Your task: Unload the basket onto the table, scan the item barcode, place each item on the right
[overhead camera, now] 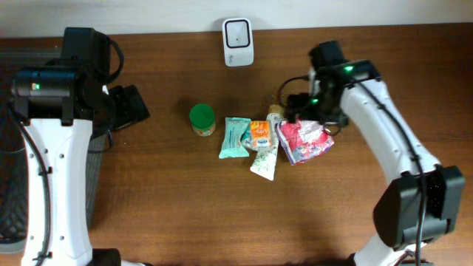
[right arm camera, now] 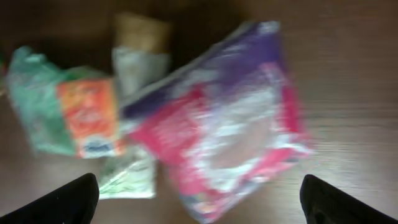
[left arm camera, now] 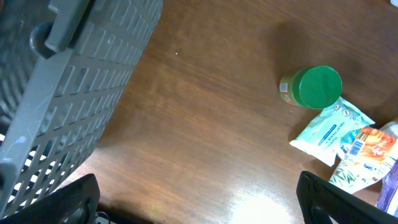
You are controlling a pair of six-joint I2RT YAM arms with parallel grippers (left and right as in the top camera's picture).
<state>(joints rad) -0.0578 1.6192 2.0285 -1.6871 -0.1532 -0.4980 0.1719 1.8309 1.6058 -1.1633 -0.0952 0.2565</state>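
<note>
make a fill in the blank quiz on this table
1. The jar has a ___ lid.
2. It stands at the ___ end of the row of items.
3. The right gripper, above the pink bag, is ___.
4. The scanner is ___ in colour.
Missing: green; left; open; white.

The table (overhead camera: pixel 185 207) is brown wood with visible grain, smooth, and has a soft sheen where light falls on it. At the left, the basket (left arm camera: pixel 74 93) is matt grey plastic lattice. The far scanner (overhead camera: pixel 238 42) is smooth white plastic. The pink packet (overhead camera: pixel 307 140) and teal packet (overhead camera: pixel 235 137) are crinkled, glossy film. The green lid (left arm camera: pixel 318 86) is smooth plastic.
</note>
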